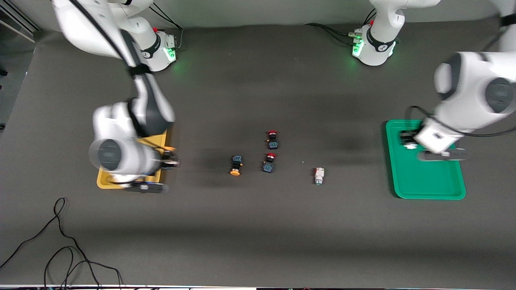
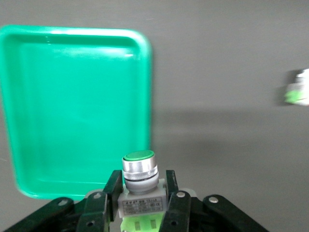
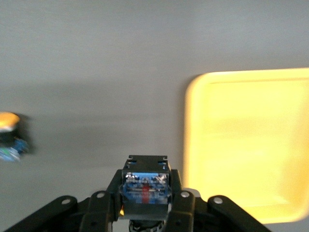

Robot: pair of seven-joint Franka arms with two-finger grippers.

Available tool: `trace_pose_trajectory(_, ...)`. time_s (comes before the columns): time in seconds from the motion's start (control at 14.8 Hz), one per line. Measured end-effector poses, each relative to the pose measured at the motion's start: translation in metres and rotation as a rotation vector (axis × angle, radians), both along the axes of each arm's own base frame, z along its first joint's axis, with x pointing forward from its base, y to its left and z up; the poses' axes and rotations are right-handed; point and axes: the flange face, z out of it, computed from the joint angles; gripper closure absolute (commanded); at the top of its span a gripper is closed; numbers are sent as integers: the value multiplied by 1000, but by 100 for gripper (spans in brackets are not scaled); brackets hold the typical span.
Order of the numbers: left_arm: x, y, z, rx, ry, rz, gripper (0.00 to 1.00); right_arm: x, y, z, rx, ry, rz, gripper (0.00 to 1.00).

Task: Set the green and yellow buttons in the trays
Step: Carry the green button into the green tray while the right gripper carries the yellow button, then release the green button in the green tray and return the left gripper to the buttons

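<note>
A green-capped button sits clamped in my left gripper over the green tray; my right gripper grips a dark-bodied button at the yellow tray edge. On the table between the trays lie a yellow-capped button, a white button and two red-capped switches

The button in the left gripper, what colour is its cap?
Green: the button clamped in the left gripper has a flat green cap on a silver collar, clearest in the left wrist view.
</note>
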Motion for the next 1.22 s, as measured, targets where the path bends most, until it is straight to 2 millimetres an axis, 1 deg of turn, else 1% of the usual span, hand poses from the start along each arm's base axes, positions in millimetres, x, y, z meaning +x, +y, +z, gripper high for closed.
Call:
trace_pose_trajectory(0.07,1,24,-9,-5,1,-15,100,-2,-35,4,8,1,30,100)
trace_pose_trajectory(0.14,3,38,-21,-8,-1,-26,100,-6,-67,0,15,-1,52,100)
trace_pose_trajectory(0.2,7,44,-38,-8,-5,-36,100,-12,-95,-14,20,-16,68,100)
trace_pose_trajectory(0.27,11,45,-60,-8,-6,-41,100,-22,-114,-35,21,-40,76,100)
trace_pose_trajectory(0.34,15,45,-85,-7,-4,-43,100,-34,-124,-61,16,-69,79,100)
trace_pose_trajectory(0.41,18,44,-110,-7,-2,-45,100,-48,-129,-89,4,-100,81,100)
trace_pose_trajectory(0.47,20,45,-134,-6,-3,-45,100,-63,-129,-115,-8,-128,87,100)
trace_pose_trajectory(0.54,22,46,-155,-4,-9,-42,100,-77,-128,-135,-19,-147,97,100)
trace_pose_trajectory(0.61,23,50,-171,-3,-16,-38,99,-87,-125,-150,-27,-154,107,100)
trace_pose_trajectory(0.68,23,54,-183,-2,-17,-36,84,-93,-121,-159,-29,-156,112,100)
trace_pose_trajectory(0.75,23,57,-187,-3,-14,-35,52,-94,-116,-165,-23,-159,107,100)
trace_pose_trajectory(0.81,24,59,-187,-3,-16,-33,18,-95,-112,-168,-15,-163,103,100)
trace_pose_trajectory(0.88,26,61,-184,-2,-22,-31,3,-95,-108,-170,-11,-167,104,100)
trace_pose_trajectory(1.02,29,62,-180,-1,-31,-29,2,-96,-106,-171,-9,-166,106,100)
trace_pose_trajectory(1.08,30,62,-178,-1,-36,-30,2,-96,-106,-171,-9,-166,105,95)
trace_pose_trajectory(1.15,32,61,-175,-1,-43,-30,2,-96,-106,-171,-9,-166,105,30)
trace_pose_trajectory(1.22,36,61,-169,-2,-49,-29,2,-96,-106,-171,-8,-167,105,1)
